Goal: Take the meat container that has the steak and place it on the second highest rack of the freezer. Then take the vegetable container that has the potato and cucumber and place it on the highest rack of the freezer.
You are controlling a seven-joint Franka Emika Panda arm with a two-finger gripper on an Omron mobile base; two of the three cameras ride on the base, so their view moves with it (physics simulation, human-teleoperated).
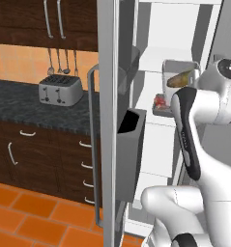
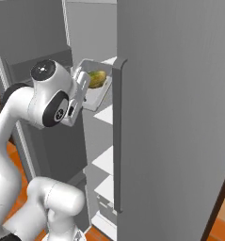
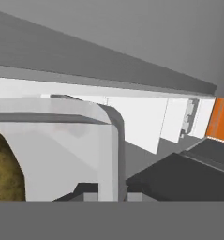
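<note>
Vegetable container (image 2: 96,89) held tilted at freezer's upper rack (image 1: 158,52), gripper (image 3: 106,194) clamped on near rim. Probably rigid, light; loose potato (image 2: 97,78) may roll. Meat container (image 1: 161,104) shelved below.

Left base view: behind the arm at its 7 o'clock, facing forward past the open freezer door (image 1: 109,120) to the shelves; counter with toaster (image 1: 60,90) at 10 o'clock.
Right base view: from 5 o'clock, facing the same shelves, near door (image 2: 175,117) close.
Shared: vegetable container (image 1: 180,72) (image 2: 96,87).
Hand view: pressed close against the container wall (image 3: 62,154), rolled.
</note>
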